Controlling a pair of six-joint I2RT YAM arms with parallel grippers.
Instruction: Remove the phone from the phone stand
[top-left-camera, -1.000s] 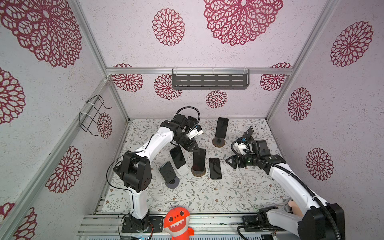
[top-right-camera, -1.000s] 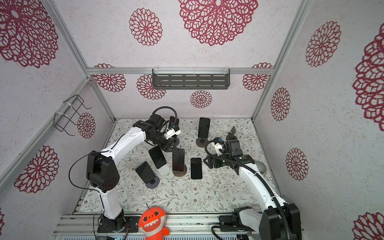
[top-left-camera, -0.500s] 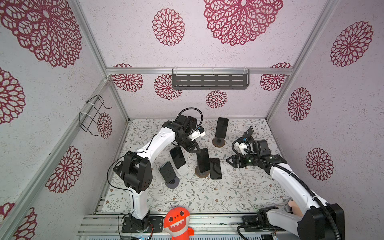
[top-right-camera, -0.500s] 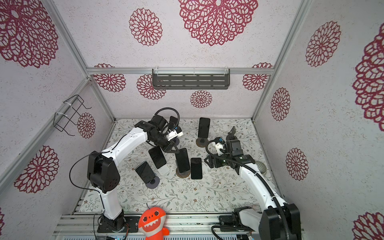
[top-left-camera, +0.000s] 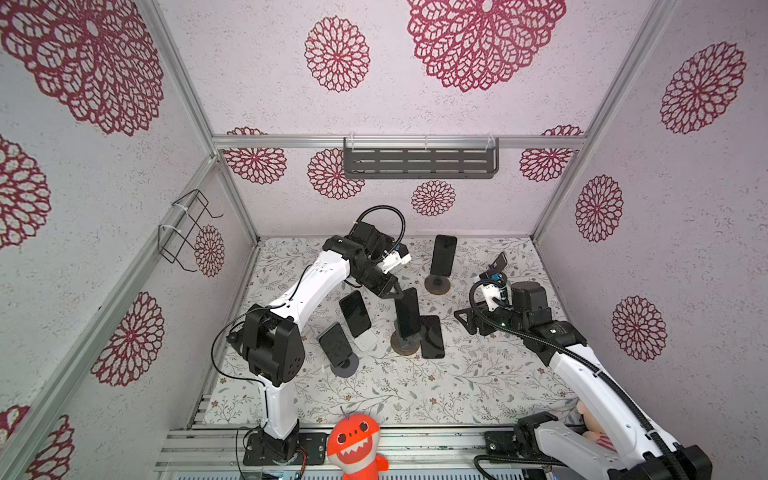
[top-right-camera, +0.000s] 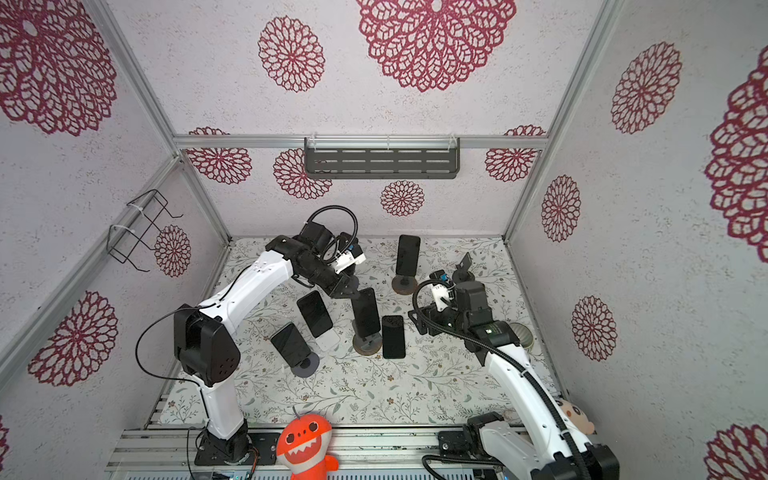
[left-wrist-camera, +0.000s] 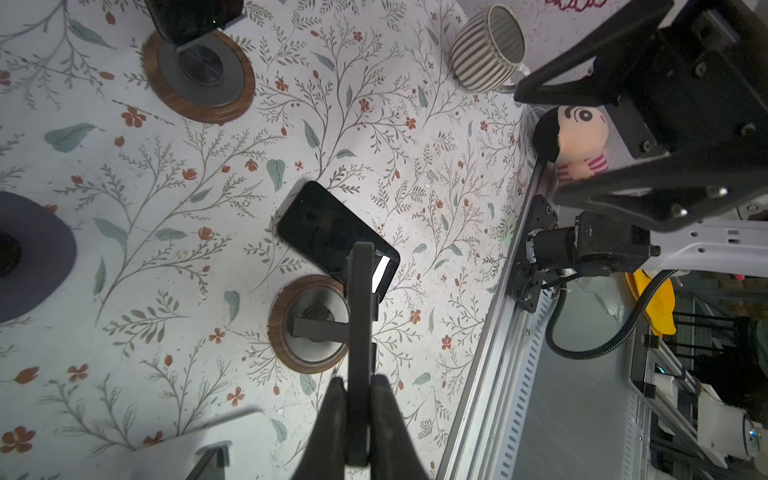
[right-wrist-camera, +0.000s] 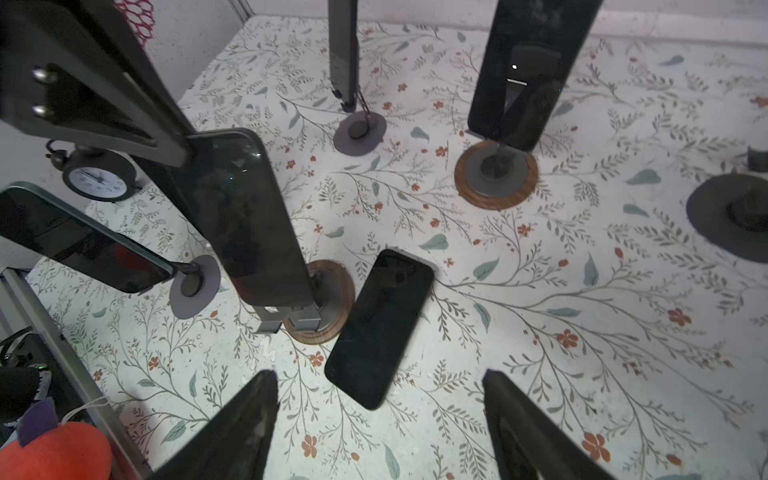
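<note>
Phone (top-left-camera: 407, 312) stands near the middle of the mat (top-left-camera: 457, 386) in a top view, foot at its wood-rimmed stand (top-left-camera: 404, 348), top edge pinched by the left gripper (top-left-camera: 395, 293). The right gripper (top-left-camera: 464, 322) waits at its 3 o'clock, spread wide and empty. A flat phone (top-left-camera: 432, 337) lies against the stand's base at 3 o'clock, and a neighbour phone (top-left-camera: 355, 313) leans close at 9 o'clock. Counted: six phones, five on stands and one flat; six stands, with one empty stand (top-left-camera: 498, 262) at 2 o'clock.

The left wrist view shows three phones, two wood-rimmed bases, one striped mug (left-wrist-camera: 488, 48) and one doll (left-wrist-camera: 577, 141). The fingers (left-wrist-camera: 332, 419) hold only a narrow strip of the edge, so the phone could slip or swing when raised.

The right wrist view shows five phones, five bases and one alarm clock (right-wrist-camera: 97, 178). The phone's foot sits at the cradle (right-wrist-camera: 291, 322). If it catches there, the light stand may lift too, or topple onto the flat phone.
</note>
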